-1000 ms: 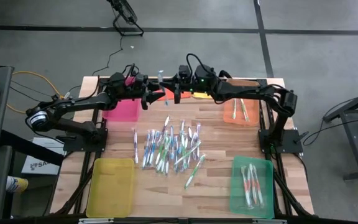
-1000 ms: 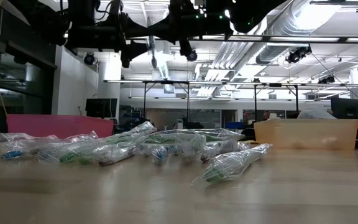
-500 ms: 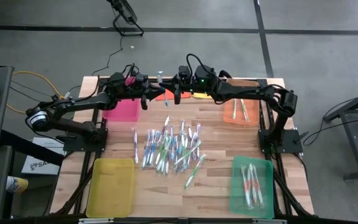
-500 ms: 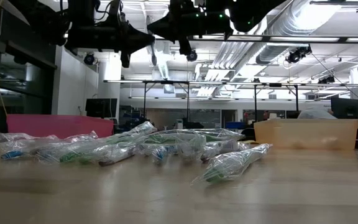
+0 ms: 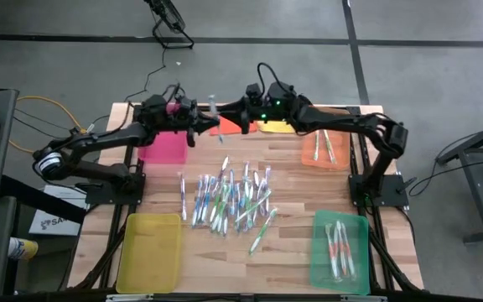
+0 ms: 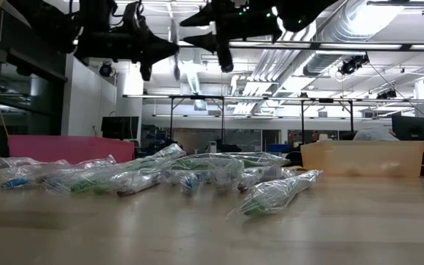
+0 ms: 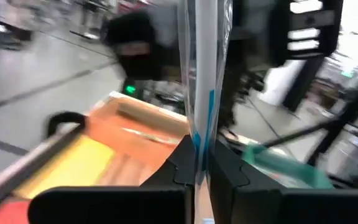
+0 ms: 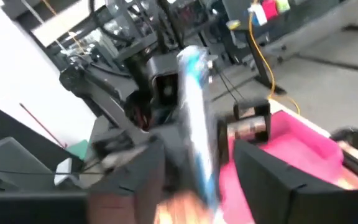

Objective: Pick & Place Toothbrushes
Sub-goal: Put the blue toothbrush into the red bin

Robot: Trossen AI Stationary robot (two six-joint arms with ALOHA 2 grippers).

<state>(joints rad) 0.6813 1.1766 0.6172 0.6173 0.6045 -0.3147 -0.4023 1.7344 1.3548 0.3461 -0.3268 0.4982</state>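
wooden tabletop (image 5: 292, 189) under workshop lights, coloured trays at its corners: a handover in mid-air above the far edge. the left gripper (image 5: 198, 124) is pinched tight on a blue-and-white wrapped toothbrush (image 5: 214, 107), held upright high over the table, while the right gripper (image 5: 235, 116) stands with its fingers spread either side of the same brush. judged risk: the wrapper is slick and the left hold sits about midway along the stick, so it could tip or slip, or the right fingers could snag it in backing off. both arms reach inward, level, meeting just beside the pink tray (image 5: 163, 144). the other toothbrushes (image 5: 229, 200) lie heaped mid-table.
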